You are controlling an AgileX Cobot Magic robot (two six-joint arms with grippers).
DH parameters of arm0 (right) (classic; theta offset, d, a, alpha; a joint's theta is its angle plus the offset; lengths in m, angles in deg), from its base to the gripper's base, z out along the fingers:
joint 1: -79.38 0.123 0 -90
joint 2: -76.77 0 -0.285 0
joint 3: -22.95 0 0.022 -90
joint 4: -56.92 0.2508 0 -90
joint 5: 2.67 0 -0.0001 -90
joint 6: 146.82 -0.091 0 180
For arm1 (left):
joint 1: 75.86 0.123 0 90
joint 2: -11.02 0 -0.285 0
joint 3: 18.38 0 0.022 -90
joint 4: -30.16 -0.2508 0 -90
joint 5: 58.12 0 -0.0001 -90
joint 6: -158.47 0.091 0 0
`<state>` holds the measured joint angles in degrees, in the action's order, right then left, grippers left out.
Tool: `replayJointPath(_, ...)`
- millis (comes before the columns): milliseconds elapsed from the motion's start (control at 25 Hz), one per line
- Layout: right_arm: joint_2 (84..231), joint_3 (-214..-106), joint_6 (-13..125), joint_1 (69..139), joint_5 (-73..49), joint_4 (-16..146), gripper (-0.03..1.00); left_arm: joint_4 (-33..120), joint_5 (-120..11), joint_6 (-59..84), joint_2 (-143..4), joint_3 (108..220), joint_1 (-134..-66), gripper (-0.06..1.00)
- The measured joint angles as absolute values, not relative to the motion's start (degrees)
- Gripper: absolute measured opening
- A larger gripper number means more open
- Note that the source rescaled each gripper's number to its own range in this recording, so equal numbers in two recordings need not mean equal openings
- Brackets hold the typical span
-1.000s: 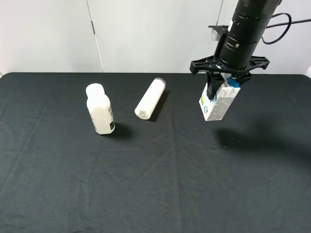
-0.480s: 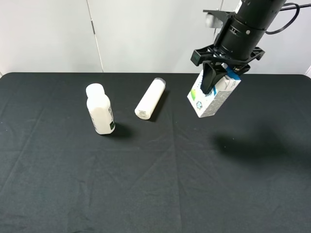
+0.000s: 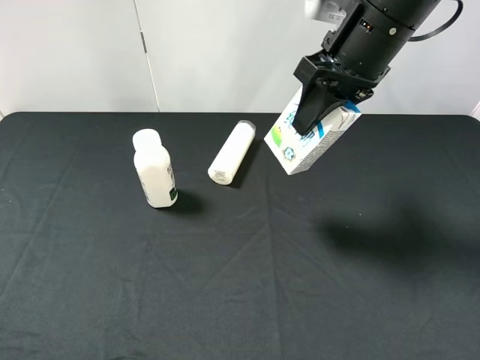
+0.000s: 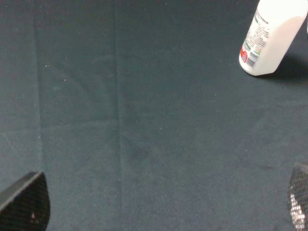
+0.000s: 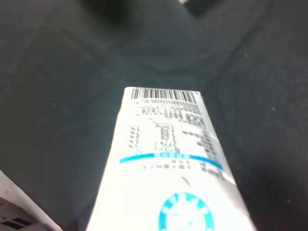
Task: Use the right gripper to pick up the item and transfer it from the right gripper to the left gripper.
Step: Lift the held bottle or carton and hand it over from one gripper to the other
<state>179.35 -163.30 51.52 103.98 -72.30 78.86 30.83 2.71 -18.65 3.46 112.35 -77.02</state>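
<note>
One small white rectangular drink carton (image 3: pixel 298 154), blue-green print, hung tilted above black cloth table (image 3: pixel 112 285), pinched tight in black two-finger right gripper (image 3: pixel 308 124), held clear, likely for handover. Black left gripper (image 4: pixel 161 206) gaped wide, empty.

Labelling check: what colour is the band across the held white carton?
Light blue, on the white rectangular drink carton; right wrist view.

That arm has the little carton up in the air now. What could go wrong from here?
1. The carton hangs tilted above the table, pinched only near its top by the right gripper; it might slip and drop.
2. The left gripper, open over the table near the bottle, could knock the bottle or the tube on its way across to take the carton.
</note>
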Motion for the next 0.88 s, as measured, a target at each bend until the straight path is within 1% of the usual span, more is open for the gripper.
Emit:
replayJointPath(160, 179.4, -163.3, 55.7, 106.4, -72.3, 78.8, 0.05, 30.9, 2.7, -18.6, 3.5, 112.4, -77.0, 0.97)
replayJointPath(480, 179.4, -163.3, 67.0, 116.0, -72.3, 79.6, 0.05, 30.9, 2.7, -18.6, 3.5, 112.4, -77.0, 0.97)
replayJointPath(640, 179.4, -163.3, 74.2, 118.1, -71.9, 79.6, 0.05, 30.9, 2.7, -18.6, 3.5, 112.4, -77.0, 0.97)
replayJointPath(880, 179.4, -163.3, 85.2, 118.3, -71.6, 79.1, 0.05, 30.9, 2.7, -18.6, 3.5, 112.4, -77.0, 0.97)
